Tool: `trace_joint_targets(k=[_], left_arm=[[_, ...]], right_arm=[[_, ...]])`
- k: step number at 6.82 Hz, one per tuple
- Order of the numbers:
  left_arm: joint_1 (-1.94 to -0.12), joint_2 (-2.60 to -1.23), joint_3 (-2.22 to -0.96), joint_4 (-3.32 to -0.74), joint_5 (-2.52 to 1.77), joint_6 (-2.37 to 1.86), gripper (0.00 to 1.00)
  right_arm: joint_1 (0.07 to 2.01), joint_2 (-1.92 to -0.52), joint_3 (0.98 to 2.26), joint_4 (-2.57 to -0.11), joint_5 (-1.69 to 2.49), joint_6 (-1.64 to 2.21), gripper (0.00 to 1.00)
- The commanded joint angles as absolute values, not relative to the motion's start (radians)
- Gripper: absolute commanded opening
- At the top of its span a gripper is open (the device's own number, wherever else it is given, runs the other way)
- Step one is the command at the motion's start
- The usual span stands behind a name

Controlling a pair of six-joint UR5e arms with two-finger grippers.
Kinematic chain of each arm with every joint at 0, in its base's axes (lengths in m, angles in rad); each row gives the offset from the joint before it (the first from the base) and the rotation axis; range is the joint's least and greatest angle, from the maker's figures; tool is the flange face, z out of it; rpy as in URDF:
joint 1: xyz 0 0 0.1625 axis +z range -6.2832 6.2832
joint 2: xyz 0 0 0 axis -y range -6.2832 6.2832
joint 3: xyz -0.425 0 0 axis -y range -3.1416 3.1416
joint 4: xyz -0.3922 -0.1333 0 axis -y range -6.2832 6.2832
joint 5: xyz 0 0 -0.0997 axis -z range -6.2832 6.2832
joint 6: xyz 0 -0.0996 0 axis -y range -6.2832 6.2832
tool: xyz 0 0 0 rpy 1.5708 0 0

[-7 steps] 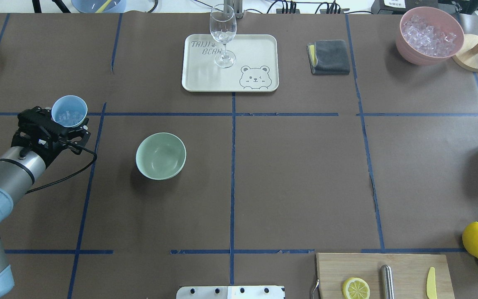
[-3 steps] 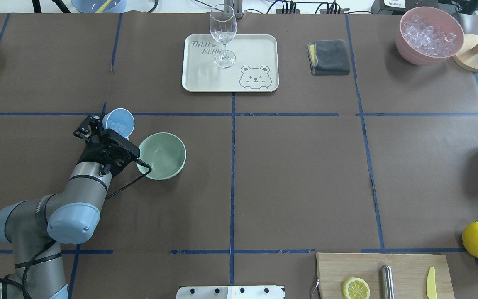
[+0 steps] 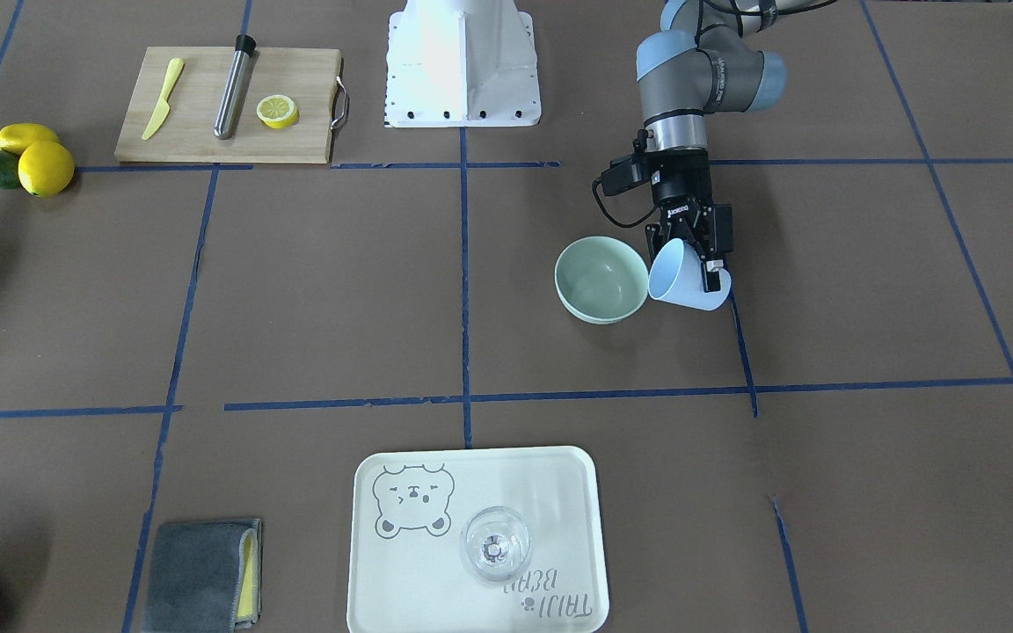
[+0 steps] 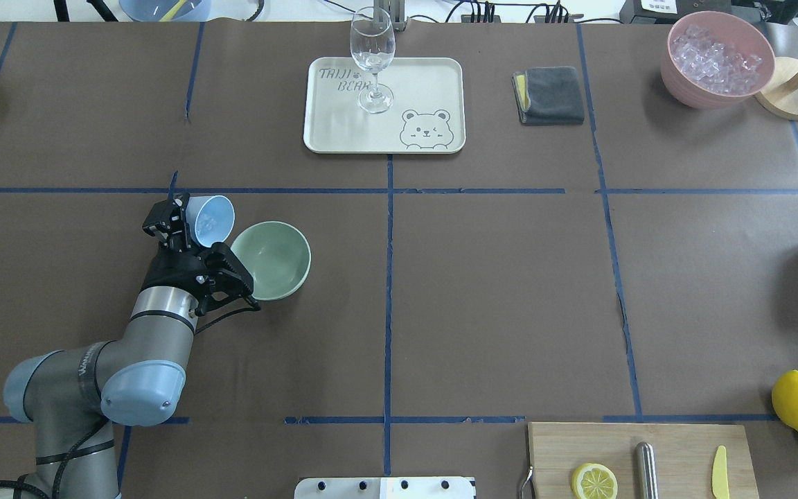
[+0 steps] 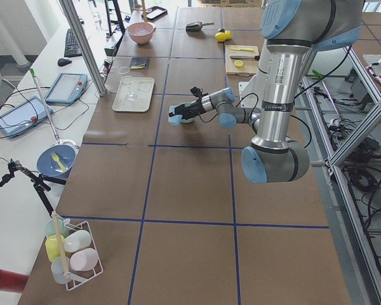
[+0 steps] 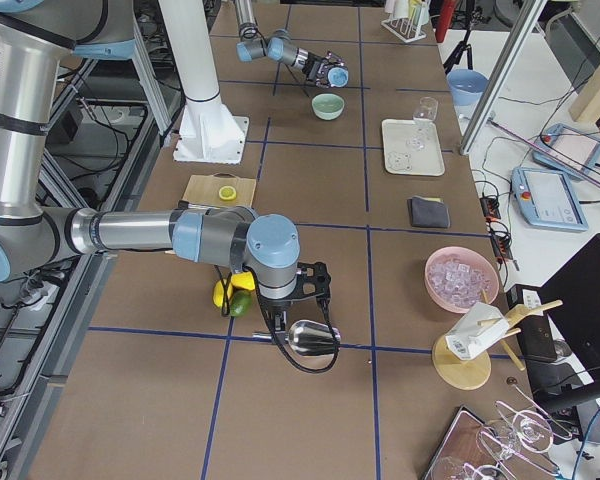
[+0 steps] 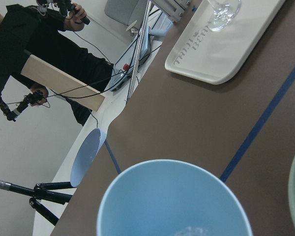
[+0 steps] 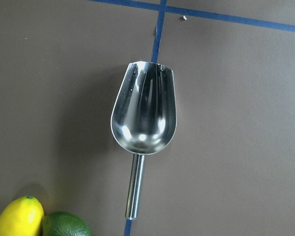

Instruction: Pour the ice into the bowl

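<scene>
The left gripper (image 4: pixel 188 230) is clamping the tilted cup (image 3: pixel 689 286), ice (image 4: pixel 208 223) sitting inside, just beside the bowl (image 4: pixel 276 262) toward the tabletop's left edge; cubes are risking landing short, the lip barely reaching its rim

The left arm (image 4: pixel 156 315) reaches forward from a low, bent elbow. Its wrist is rolled, so the left gripper (image 4: pixel 188 225) points ahead with its jaws clamped on a tilted light blue plastic cup (image 4: pixel 210 218). The right arm (image 6: pixel 130 232) stretches out level, and the right gripper (image 6: pixel 298 285) points straight down. Whether its jaws are parted cannot be told.
</scene>
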State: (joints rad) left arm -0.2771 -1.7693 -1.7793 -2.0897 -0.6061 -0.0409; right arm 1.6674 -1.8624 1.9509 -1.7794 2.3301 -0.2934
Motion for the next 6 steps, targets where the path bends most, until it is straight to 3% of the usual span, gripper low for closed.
trace_joint_targets(k=[1, 6], left_arm=[[-0.265, -1.769, -1.773, -2.086, -0.565, 0.122, 0.0], [-0.246, -1.789, -1.746, -2.086, -0.464, 0.605, 0.0]], right_arm=[[1.667, -1.862, 1.951, -1.779, 2.33, -0.295, 1.0], [1.667, -1.864, 1.95, -1.779, 2.33, -0.293, 1.0]])
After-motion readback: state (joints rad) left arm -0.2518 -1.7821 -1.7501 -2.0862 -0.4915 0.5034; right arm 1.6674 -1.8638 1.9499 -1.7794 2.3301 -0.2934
